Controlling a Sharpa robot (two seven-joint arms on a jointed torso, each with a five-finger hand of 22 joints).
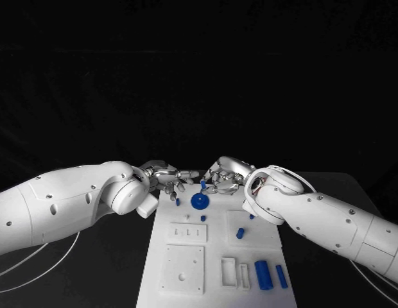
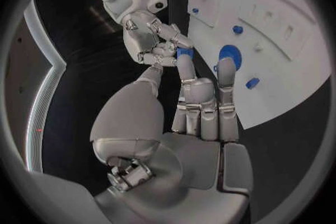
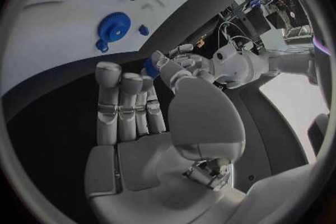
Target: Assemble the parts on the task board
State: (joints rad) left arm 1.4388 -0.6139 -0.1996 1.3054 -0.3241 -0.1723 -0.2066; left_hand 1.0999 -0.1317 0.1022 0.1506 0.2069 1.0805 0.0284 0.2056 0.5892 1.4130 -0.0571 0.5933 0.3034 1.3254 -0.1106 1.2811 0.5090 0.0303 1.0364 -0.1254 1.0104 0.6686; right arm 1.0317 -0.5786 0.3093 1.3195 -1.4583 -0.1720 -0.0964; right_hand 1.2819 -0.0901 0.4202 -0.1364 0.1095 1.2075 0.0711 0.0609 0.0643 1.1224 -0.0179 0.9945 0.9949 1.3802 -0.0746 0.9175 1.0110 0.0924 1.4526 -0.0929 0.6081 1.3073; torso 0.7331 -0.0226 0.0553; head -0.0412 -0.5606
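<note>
The peg, a small blue part, is pinched between the right hand's fingertips above the board's far edge. It looks light, stiff and slick. Left hand and right hand should pinch its ends.

Blue parts sit on the white board, silver hands above it, tabletop black.

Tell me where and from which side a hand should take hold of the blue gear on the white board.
Grip the blue gear by its toothed rim, coming from straight above with fingers on opposite sides. It lies flat on the white board, so the rim is the only part that fingers can close on; its faces offer no hold.
</note>
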